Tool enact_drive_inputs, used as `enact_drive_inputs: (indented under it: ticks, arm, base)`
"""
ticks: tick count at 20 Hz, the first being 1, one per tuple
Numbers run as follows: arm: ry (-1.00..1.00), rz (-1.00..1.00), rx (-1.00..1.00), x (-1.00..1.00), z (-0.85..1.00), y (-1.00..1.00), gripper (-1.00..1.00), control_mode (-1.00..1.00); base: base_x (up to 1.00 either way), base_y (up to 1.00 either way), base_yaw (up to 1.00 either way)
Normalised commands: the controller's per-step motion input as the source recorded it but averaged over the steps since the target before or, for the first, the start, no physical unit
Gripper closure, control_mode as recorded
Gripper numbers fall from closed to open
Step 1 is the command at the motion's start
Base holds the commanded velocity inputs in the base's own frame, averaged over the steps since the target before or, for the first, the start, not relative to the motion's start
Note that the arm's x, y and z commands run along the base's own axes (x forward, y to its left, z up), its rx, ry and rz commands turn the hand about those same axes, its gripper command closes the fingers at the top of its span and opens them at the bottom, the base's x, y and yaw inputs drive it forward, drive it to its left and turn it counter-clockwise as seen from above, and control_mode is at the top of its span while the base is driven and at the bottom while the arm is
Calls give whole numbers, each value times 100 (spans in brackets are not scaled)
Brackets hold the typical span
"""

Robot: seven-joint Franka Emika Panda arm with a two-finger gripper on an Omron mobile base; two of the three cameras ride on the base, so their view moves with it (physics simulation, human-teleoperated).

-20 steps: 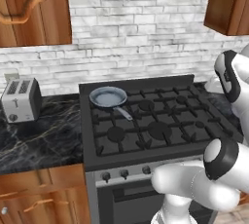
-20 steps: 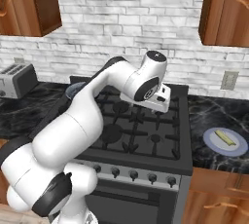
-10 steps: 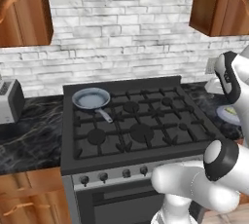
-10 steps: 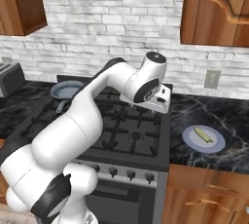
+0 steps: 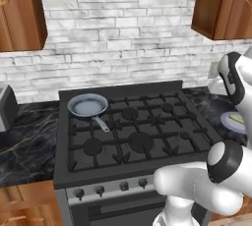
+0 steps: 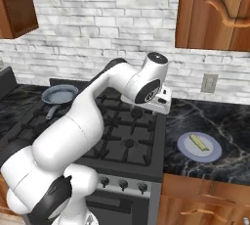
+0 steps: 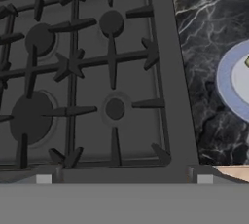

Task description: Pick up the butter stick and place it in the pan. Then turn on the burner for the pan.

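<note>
Base drove right; butter stick (image 6: 198, 142) on plate (image 6: 184, 148) now right of my wide-open, empty claw (image 6: 161, 105), long axis slanting near-right.

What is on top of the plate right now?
The butter stick lies on the plate, on the counter right of the stove. What the butter covers cannot be seen.

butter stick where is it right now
The butter stick lies on the pale plate on the dark counter right of the stove, in the right base view.
</note>
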Motion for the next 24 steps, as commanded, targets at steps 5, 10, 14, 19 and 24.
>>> enact_drive_inputs:
  ticks: [5,10,14,19,24]
  arm:
    - [0,0,0,0,0,0,-100,100]
    - [0,0,0,-5,-19,-26,-100,-100]
    - [6,0,0,-8,-41,-62,-100,-100]
    - [9,0,0,0,-31,-70,-100,-100]
    - [3,1,0,0,-19,-73,-100,-100]
  base:
    - [24,0,0]
    - [0,-3,0]
    - [0,0,0]
    - [0,0,0]
    - [0,0,0]
